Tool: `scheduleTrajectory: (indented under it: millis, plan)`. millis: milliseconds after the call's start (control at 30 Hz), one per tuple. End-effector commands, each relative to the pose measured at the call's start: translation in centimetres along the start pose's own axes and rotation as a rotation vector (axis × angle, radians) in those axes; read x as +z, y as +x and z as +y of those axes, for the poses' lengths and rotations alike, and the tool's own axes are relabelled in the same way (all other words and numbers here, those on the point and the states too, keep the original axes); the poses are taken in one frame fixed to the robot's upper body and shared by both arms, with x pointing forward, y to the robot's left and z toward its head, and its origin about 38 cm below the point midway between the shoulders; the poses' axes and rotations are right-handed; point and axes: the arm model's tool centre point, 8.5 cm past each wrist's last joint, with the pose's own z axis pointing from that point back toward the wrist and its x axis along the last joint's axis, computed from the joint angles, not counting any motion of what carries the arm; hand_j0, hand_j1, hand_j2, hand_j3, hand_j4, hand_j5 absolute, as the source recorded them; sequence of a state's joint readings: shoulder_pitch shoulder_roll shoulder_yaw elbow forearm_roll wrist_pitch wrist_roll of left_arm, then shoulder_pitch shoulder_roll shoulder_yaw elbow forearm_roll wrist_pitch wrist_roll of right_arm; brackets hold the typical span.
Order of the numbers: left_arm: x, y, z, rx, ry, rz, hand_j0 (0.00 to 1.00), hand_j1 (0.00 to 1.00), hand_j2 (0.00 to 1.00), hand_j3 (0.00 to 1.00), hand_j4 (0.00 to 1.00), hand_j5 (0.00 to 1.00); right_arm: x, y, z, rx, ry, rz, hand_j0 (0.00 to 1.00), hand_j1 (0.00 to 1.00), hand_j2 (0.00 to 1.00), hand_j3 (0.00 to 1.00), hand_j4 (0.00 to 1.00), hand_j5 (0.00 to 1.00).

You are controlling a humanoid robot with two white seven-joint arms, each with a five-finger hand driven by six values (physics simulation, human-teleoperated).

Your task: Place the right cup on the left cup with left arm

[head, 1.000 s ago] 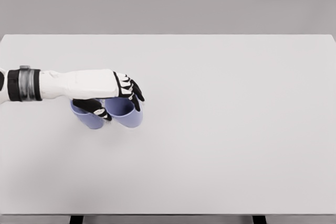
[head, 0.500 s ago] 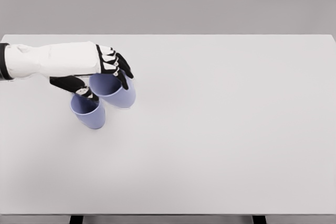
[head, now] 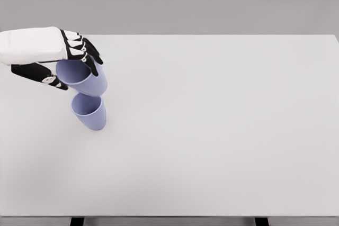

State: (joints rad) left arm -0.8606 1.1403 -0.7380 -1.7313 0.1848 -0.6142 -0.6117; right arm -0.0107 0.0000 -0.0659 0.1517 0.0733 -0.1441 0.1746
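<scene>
Two lavender cups are in the head view. One cup [head: 89, 113] stands upright on the white table [head: 212, 130] at the left. The other cup [head: 83, 78] hangs in the air just above and slightly behind it, tilted a little, with my left hand [head: 71, 72] shut on its rim; black fingers [head: 87, 54] curl over the far side and the thumb [head: 45, 78] presses the near side. The held cup's base overlaps the standing cup's rim in the picture; whether they touch I cannot tell. My right arm is out of view.
The table's far edge runs behind the hand. Its front edge and two dark legs [head: 77, 221] show at the bottom of the picture. A plain grey wall lies behind.
My left hand has lifted the grasped cup off the table and carried it up and to the left, from beside the other cup to above it. The standing cup has stayed put.
</scene>
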Motion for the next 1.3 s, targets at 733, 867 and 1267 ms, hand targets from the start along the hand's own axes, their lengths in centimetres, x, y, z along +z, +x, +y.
scheduleTrajectory:
  millis: [733, 867, 1267]
  plan:
    - [1.5, -1.0, -2.3, 0.057, -0.052, 0.059, 0.58, 0.58, 0.58, 0.58, 0.58, 0.58, 0.0, 0.0, 0.0, 0.000, 0.000, 0.000, 1.00, 1.00, 1.00, 1.00, 1.00, 1.00]
    - [1.5, -1.1, -2.4, 0.057, -0.053, 0.061, 0.58, 0.58, 0.58, 0.58, 0.58, 0.58, 0.0, 0.0, 0.0, 0.000, 0.000, 0.000, 1.00, 1.00, 1.00, 1.00, 1.00, 1.00]
    - [1.5, -1.1, -2.4, 0.059, -0.055, 0.062, 0.58, 0.58, 0.58, 0.58, 0.58, 0.58, 0.0, 0.0, 0.0, 0.000, 0.000, 0.000, 1.00, 1.00, 1.00, 1.00, 1.00, 1.00]
